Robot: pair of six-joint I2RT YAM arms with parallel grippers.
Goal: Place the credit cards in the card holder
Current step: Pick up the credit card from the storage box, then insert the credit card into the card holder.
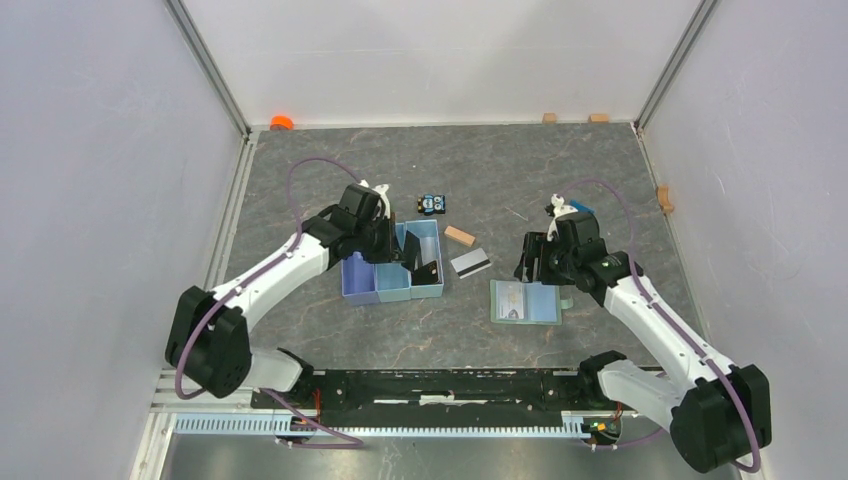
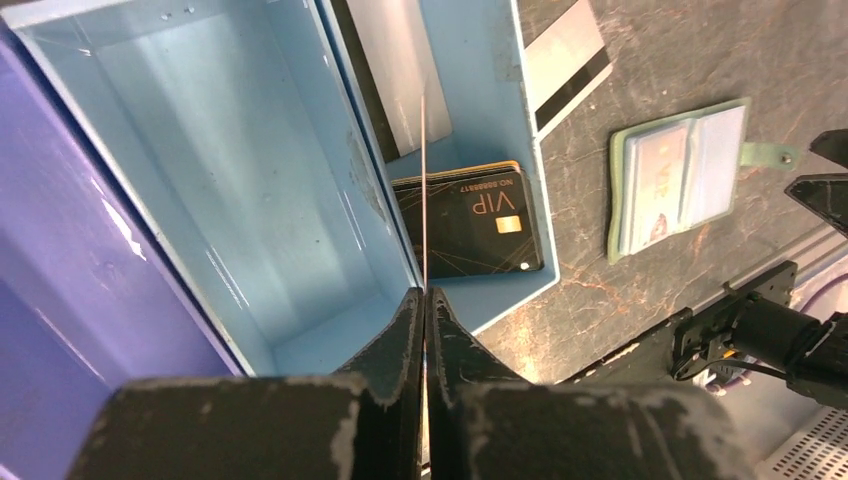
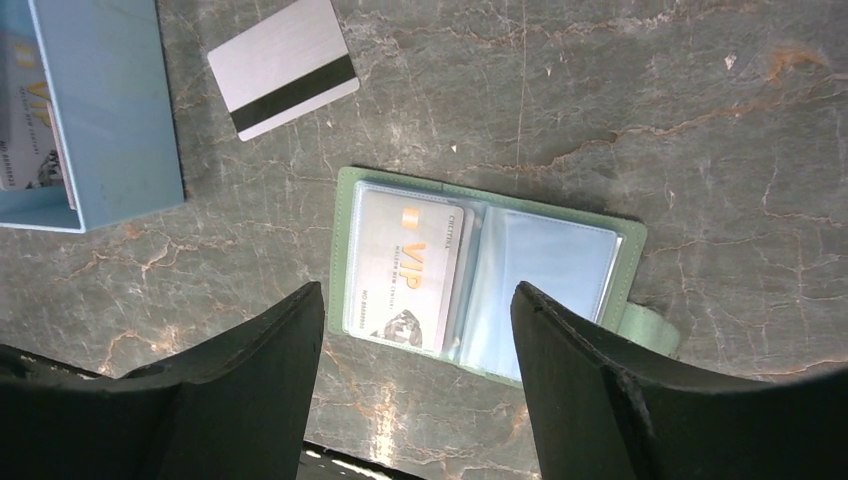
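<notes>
The card holder [image 1: 525,300] [image 2: 680,175] [image 3: 550,270] lies open and flat on the bench [image 1: 330,160], in front of the right arm, with its snap tab [image 3: 645,330] sticking out at one side. A whitish VIP card [image 3: 405,270] sits in one clear sleeve; the sleeve beside it looks bare. The right jaws hang over the holder, part open with one finger to each side of the VIP card in the wrist view, gripping nothing.

Just beyond the holder, between it and the tray [image 1: 395,290] [image 2: 250,200] [image 3: 110,110], a grey card [image 1: 470,262] [image 2: 565,65] [image 3: 283,65] with a dark stripe lies flat on the bench, touching neither.

The left jaws are over the tray, closed on a thin card [image 2: 424,180] that stands on edge and shows only as a fine line in the wrist view. It is at an angle to the wall between the tray's empty middle compartment and the end compartment. That end compartment holds a black VIP card [image 2: 470,225] leaning at its near end, with other card edges showing behind it. The tray's opposite end compartment is purple.

Beyond the grey card rests a wooden block [image 1: 459,236], and farther back a small toy.
</notes>
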